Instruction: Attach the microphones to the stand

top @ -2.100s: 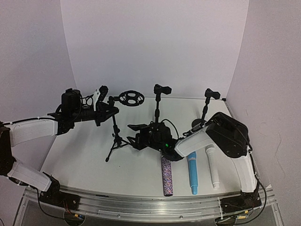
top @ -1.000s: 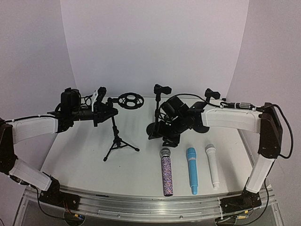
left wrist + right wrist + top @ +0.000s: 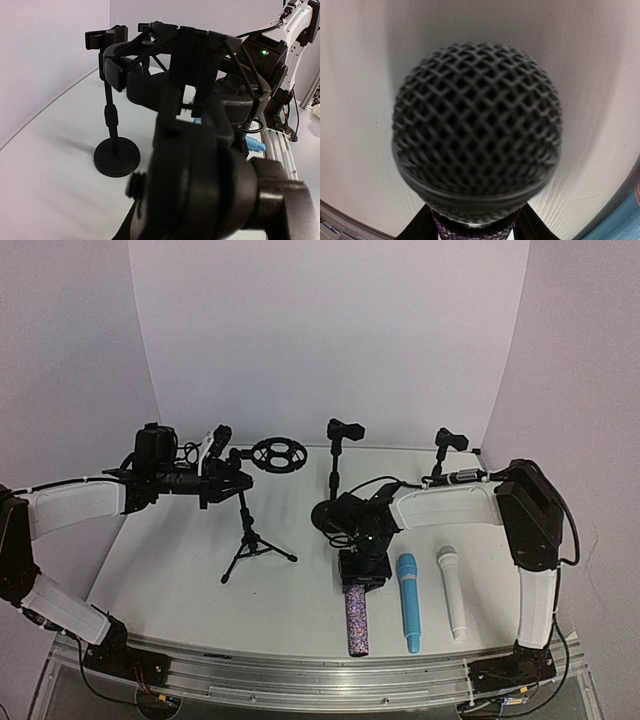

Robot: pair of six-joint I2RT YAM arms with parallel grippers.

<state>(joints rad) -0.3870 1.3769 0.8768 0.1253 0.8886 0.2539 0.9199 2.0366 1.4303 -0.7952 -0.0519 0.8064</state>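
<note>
– On the desk point(image 3: 170, 570), toward its near edge, how far along is this?

– Barely begun, I judge; the glittery microphone point(image 3: 356, 625), the light blue microphone point(image 3: 408, 602) and the white microphone point(image 3: 453, 595) all lie flat side by side, heads pointing away from the arm bases; none sits in a holder.

– And the first pick?

– The right pincer point(image 3: 362, 575) is down over the glittery one's head end; in the right wrist view its fingers point(image 3: 422, 225) press on either side of the purple body just under the mesh head point(image 3: 476, 130), so it looks clamped on, though the microphone is not yet lifted.

– What is left?

– Everything: lifting, carrying and seating each of the three.

– Materials?

– The mesh head is a rounded dome of woven metal wire above a smooth band; the body is a sequin-rough cylinder; the blue and white ones look like smooth matt plastic sticks.

– The stands?

– All black; the tripod stand point(image 3: 250, 535) has thin splayed legs and a shock-mount ring point(image 3: 275, 452) laced with cords; the middle stand point(image 3: 335, 465) has a ridged pole on a round flat base with a spring clip on top; the right stand point(image 3: 437, 465) carries a like clip.

– The left pincer point(image 3: 225, 478)?

– It is at the tripod's top, beside the ring; I cannot tell whether it grips.
</note>
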